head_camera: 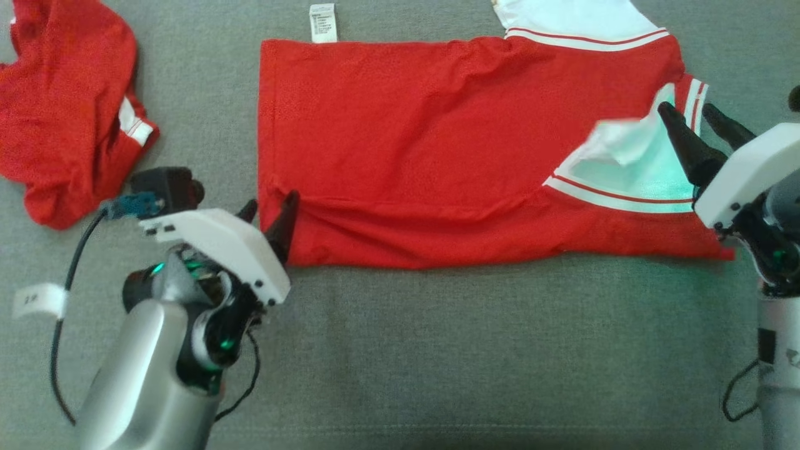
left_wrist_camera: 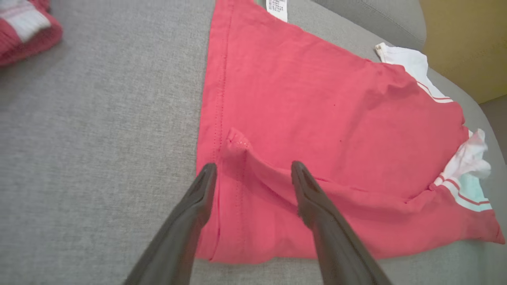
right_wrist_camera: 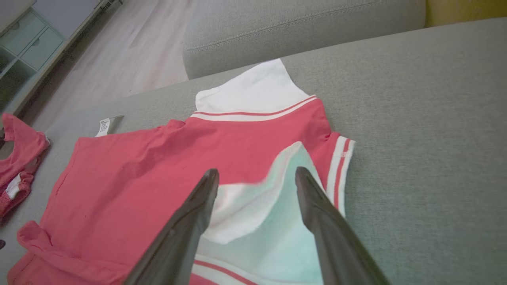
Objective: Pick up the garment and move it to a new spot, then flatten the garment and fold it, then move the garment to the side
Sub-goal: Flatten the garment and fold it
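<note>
1. two pincers stand over a grey sofa seat (head_camera: 437, 356), one at each end of a red shirt (head_camera: 437, 137). the shirt lies spread out, with its near long edge folded over onto itself.
2. left pincer (head_camera: 273, 200): fingers apart, clamped on nothing. its tips sit at the hem end of the shirt. in the left wrist view one finger lies at the hem's outer edge and the other on the red cloth, with a raised ridge of fabric running between them.
3. right pincer (head_camera: 686, 107): fingers apart, clamped on nothing. a loose white flap (head_camera: 615, 140) of the near sleeve sits just ahead of and between its tips, blurred. whether the flap touches a finger cannot be told.
4. striped band (head_camera: 697, 100), red and white, lies just beside the right pincer's outer finger. the far sleeve (head_camera: 581, 19), white with the same striped edging, lies beyond the tips.
5. white label (head_camera: 323, 23) juts from the shirt's far edge, well beyond the left pincer's tips.
6. second red garment (head_camera: 62, 112), crumpled, lies on the seat to the outer side of the left pincer, apart from the shirt.
</note>
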You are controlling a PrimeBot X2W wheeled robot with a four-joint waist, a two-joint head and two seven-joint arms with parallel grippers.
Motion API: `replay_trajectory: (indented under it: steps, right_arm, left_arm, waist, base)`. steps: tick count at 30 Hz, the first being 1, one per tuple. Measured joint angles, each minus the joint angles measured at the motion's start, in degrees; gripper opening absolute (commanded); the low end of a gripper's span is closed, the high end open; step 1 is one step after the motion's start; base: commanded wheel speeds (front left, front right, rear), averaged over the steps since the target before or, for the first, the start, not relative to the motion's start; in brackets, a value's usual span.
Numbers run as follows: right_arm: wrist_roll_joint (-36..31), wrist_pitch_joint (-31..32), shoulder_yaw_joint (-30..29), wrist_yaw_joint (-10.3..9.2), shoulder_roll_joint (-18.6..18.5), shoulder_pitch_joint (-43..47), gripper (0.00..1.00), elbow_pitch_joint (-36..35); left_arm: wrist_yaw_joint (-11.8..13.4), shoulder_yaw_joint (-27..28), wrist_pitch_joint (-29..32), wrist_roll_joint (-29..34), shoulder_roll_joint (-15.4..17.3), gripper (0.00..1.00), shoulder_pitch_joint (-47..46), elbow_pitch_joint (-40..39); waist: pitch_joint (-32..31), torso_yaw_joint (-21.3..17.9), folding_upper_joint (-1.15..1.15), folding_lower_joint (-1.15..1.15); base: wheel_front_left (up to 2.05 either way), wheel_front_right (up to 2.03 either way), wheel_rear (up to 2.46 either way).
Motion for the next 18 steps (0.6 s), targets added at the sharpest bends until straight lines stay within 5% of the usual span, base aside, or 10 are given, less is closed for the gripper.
replay_trajectory:
  steps: [9,18]
  right_arm:
    - [-0.3,3.1,0.7,0.0,-5.3,11.3,1.0,-5.9]
    - [-3.3,7.5,-1.3,0.0,-6.8,15.4,1.0,-8.0]
  left_arm:
    - [-0.4,-0.8,-1.5,1.9,4.7,1.0,10.5,-3.9]
    - [-0.4,-1.6,-2.5,3.9,5.4,1.0,9.3,-3.2]
  waist:
    - [-1.1,-1.7,0.0,0.0]
    - [0.4,-2.3,0.0,0.0]
  base:
    - [0.0,0.0,0.0]
    - [0.0,0.0,0.0]
